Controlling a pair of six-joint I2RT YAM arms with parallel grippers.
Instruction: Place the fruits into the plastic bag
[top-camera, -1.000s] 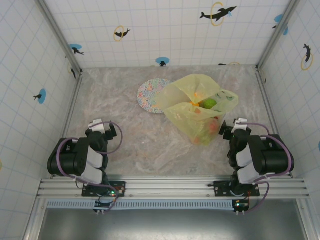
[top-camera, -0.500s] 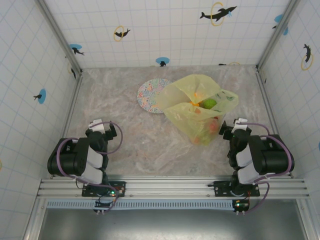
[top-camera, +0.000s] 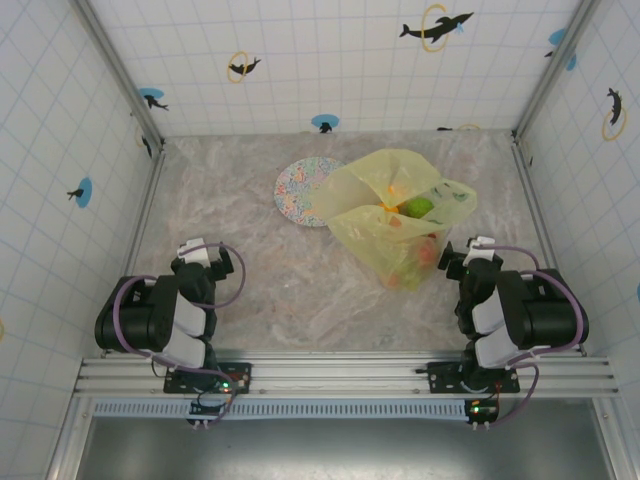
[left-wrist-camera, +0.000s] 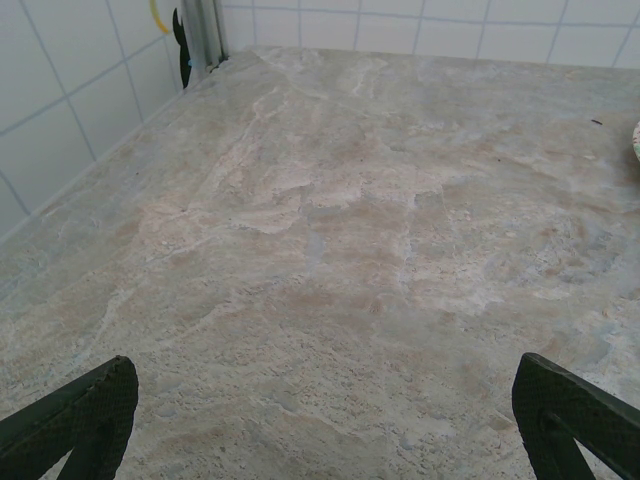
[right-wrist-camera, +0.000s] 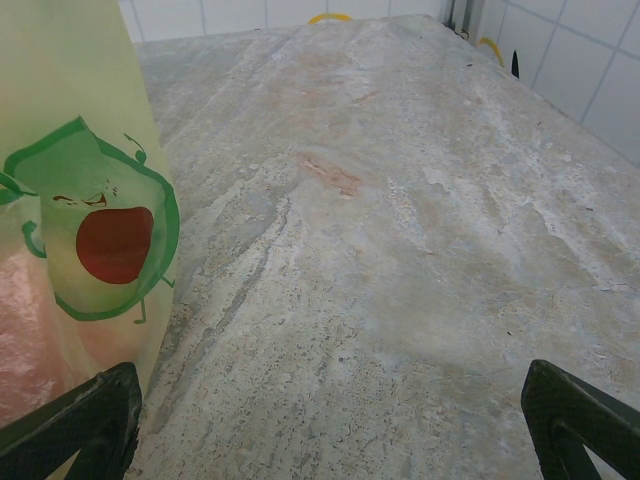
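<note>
While both stand wide open and empty, the left claw (top-camera: 205, 256) well apart from the plastic bag (top-camera: 372, 232) and the right claw (top-camera: 470, 250) just beside it, the fruits (top-camera: 418, 208) lie inside that bag on the bench (top-camera: 280, 285).

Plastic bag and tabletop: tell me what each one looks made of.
The plastic bag looks like thin translucent yellow-green film: it crinkles, and the fruits show through it. The tabletop looks like matte stone-patterned laminate or printed sheet, mottled grey-beige; real stone cannot be ruled out.
</note>
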